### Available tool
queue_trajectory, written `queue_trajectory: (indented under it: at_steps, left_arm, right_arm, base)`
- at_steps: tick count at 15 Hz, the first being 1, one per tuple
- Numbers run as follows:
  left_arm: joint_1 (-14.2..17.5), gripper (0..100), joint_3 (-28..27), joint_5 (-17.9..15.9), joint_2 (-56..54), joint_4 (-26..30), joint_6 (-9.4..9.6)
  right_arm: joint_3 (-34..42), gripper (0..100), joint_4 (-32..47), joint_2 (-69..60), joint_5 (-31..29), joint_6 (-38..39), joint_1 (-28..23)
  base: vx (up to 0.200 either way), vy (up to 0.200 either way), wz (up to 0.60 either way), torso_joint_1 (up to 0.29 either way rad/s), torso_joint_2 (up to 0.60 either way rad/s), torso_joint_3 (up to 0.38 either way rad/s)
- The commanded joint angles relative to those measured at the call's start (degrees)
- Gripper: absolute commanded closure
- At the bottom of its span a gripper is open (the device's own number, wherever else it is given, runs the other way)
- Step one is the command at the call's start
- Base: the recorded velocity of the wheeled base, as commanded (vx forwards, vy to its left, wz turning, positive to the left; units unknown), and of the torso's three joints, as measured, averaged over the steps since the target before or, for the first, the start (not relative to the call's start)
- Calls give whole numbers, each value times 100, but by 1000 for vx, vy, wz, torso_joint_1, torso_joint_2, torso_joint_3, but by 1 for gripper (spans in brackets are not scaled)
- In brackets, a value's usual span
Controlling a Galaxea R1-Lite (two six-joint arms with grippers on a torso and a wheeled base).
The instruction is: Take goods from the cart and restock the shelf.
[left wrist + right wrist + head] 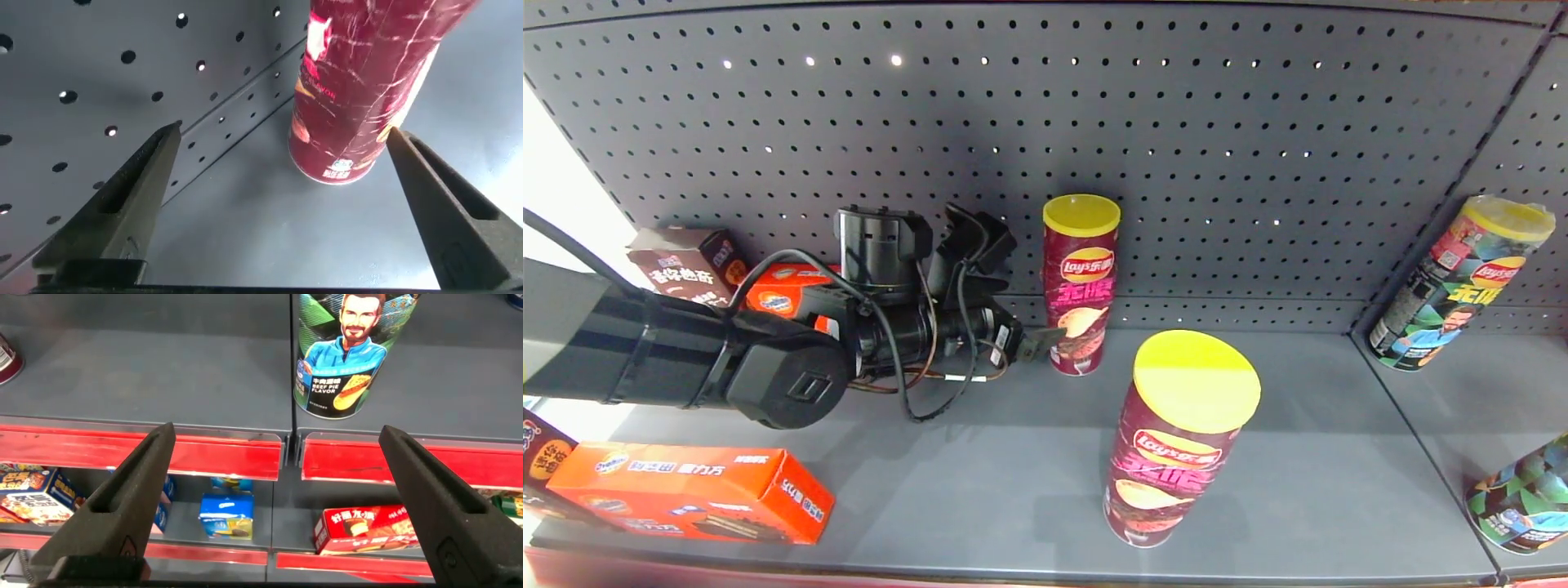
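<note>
Label print on the maroon can [1081, 286] — and orange box [690, 490].

The left arm [686, 359] lies nearly level, coming in from the left of the rear red can [1081, 282] and pointing at its lower half. Its wrist [915, 327] sits just left of the can. The left gripper [1039, 343] is spread wide, its fingers [131, 196] to either side of the can's base. They seem clear of it, though one tip comes close. The right gripper [276, 433] hangs with its fingers wide and nothing between them, well apart from that can.
</note>
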Motion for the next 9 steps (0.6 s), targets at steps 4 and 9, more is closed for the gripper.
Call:
queue_trajectory:
  at_steps: [4,9]
  left_arm:
    - [93,0,124,69,-28,-82,10]
    - [66,0,950,685,-414,-899,282]
  right_arm:
    - [-2,0,-1,7,1,-4,0]
    - [-2,0,-1,7,1,-4,0]
  base:
    - [0,0,0,0,0,0]
    - [0,0,0,0,0,0]
